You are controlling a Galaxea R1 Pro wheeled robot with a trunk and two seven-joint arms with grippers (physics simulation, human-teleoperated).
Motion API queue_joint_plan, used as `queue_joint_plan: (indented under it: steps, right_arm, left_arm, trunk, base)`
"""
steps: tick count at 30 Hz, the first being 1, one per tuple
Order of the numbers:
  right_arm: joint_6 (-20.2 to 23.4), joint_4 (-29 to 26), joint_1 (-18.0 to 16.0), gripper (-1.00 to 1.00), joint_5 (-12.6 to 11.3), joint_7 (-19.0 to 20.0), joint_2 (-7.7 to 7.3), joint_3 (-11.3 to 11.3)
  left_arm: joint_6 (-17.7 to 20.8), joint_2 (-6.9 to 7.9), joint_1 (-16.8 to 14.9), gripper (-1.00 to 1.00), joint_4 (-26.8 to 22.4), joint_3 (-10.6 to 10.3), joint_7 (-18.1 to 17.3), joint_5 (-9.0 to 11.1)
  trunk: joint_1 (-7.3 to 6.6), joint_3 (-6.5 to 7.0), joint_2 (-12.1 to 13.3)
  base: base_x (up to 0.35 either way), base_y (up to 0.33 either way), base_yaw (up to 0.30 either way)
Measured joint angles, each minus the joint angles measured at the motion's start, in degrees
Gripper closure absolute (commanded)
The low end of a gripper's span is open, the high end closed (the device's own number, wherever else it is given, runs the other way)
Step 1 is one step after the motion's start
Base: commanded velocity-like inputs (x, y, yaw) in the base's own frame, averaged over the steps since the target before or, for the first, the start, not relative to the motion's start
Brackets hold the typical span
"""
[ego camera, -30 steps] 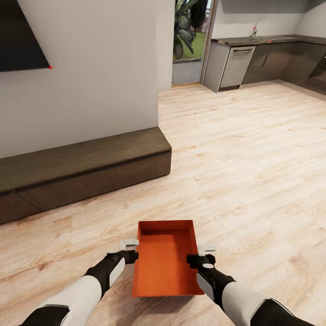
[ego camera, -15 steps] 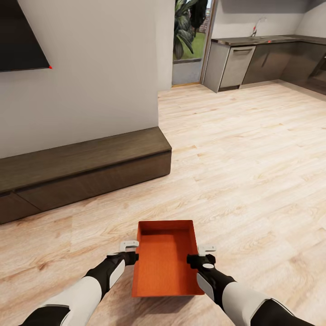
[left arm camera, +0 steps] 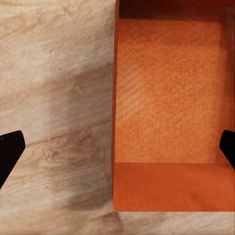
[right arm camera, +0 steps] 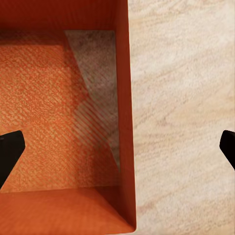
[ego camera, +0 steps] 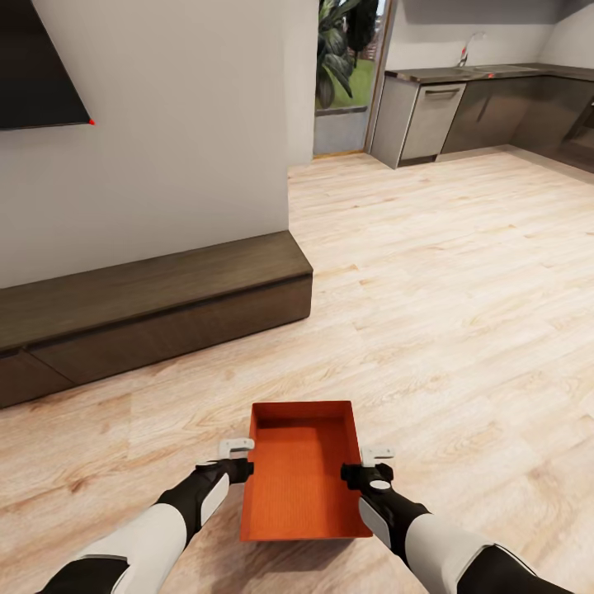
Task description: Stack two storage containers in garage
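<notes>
One orange-red storage container [ego camera: 301,474] sits low in front of me over the living room's light wood planks, open side up and empty. My left gripper [ego camera: 241,458] is at its left long wall and my right gripper [ego camera: 369,464] at its right long wall. In the left wrist view the container [left arm camera: 171,98] wall runs between the wide-apart dark fingers [left arm camera: 9,149] of the open left gripper [left arm camera: 118,147]. The right wrist view shows the same: the open right gripper [right arm camera: 117,147] straddles the container [right arm camera: 49,98] wall. I cannot tell whether the bin rests on the planks or hangs just above them.
A low dark cabinet [ego camera: 148,305] runs along the white wall at left, under a wall TV [ego camera: 37,66]. Wood-plank floor [ego camera: 429,289] stretches ahead and right to a doorway with plants [ego camera: 342,58] and a kitchen counter [ego camera: 478,99].
</notes>
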Motion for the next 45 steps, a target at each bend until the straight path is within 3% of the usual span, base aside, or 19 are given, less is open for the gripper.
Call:
queue_joint_plan:
  steps: [25,30,45]
  right_arm:
    - [0.0,0.0,0.0,-1.0,0.0,0.26,-0.47,0.08]
    - [0.0,0.0,0.01,-1.0,0.0,0.26,-0.47,0.09]
    - [0.0,0.0,0.01,-1.0,0.0,0.26,-0.55,0.15]
  left_arm:
    - [-0.01,-0.01,-0.08,-1.0,-0.01,-0.05,-0.09,-0.02]
    - [-0.08,-0.03,-0.07,-1.0,-0.03,-0.05,-0.08,0.01]
    - [-0.01,-0.1,-0.09,-1.0,0.05,-0.05,-0.08,0.03]
  trunk:
    - [5.49,-4.49,-10.03]
    - [5.5,-4.49,-10.04]
    - [8.79,-7.18,-16.04]
  base:
    - [0.0,0.0,0.0]
    - [0.0,0.0,0.0]
    - [0.0,0.0,0.0]
